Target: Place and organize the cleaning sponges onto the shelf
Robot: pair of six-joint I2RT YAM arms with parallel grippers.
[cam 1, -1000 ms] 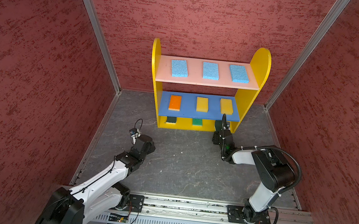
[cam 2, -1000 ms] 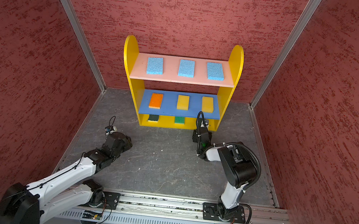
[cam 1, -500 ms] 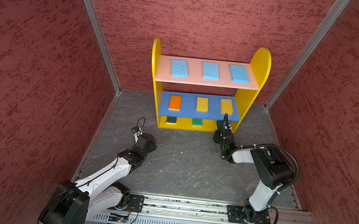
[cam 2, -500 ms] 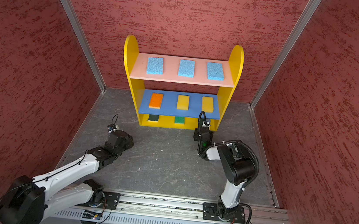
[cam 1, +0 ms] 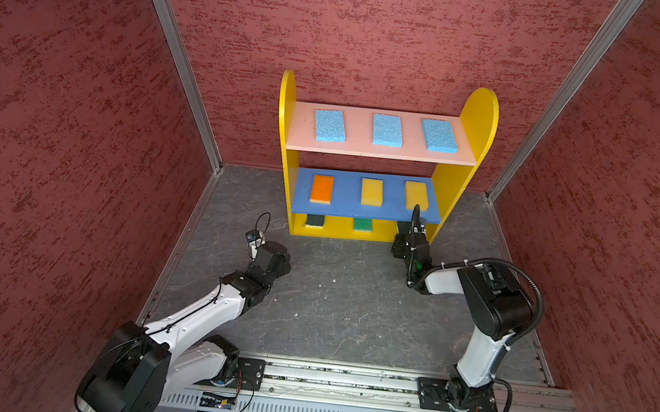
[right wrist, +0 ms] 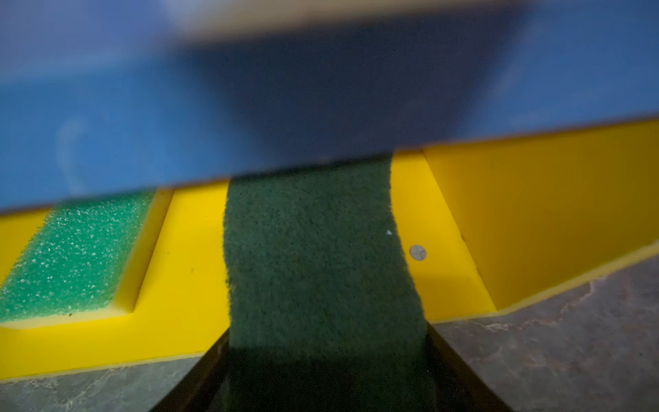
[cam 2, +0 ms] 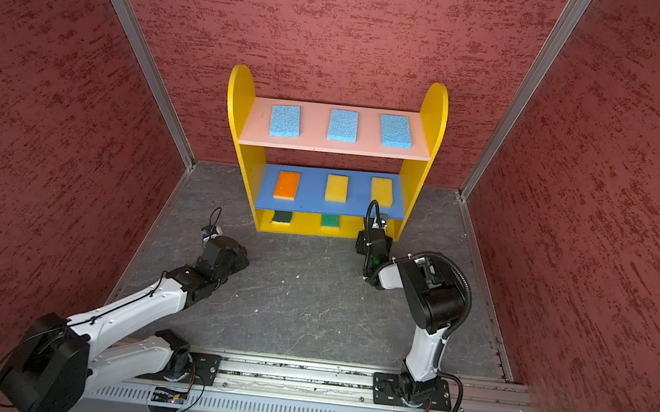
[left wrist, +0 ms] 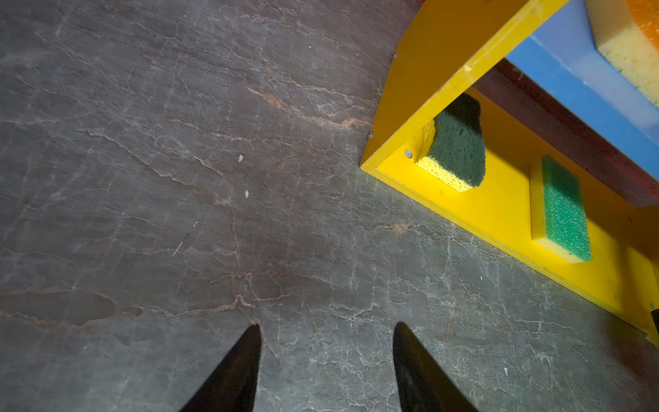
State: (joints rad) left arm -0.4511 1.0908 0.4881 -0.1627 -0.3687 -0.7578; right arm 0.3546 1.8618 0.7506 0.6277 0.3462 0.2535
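Left pincer [left wrist: 327,325]: held open and empty above the floor.
Right pincer [right wrist: 328,330]: set astride the dark green sponge [right wrist: 313,249]; whether it is gripped cannot be told.
Dark green sponge: laid on the bottom board of the shelf [right wrist: 535,214], beside the bright green sponge [right wrist: 78,257].

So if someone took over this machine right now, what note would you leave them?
Left tool: open, empty, above the bare floor.
Right tool: at the shelf's bottom level, right end, a dark green sponge between its fingers; gripped or released, unclear.
Done: three blue sponges on the pink board; orange-topped sponge and two yellow sponges on the blue board; another dark green sponge and bright green sponge on the bottom.
Left: let go of that last sponge, back out. None lie on the floor.
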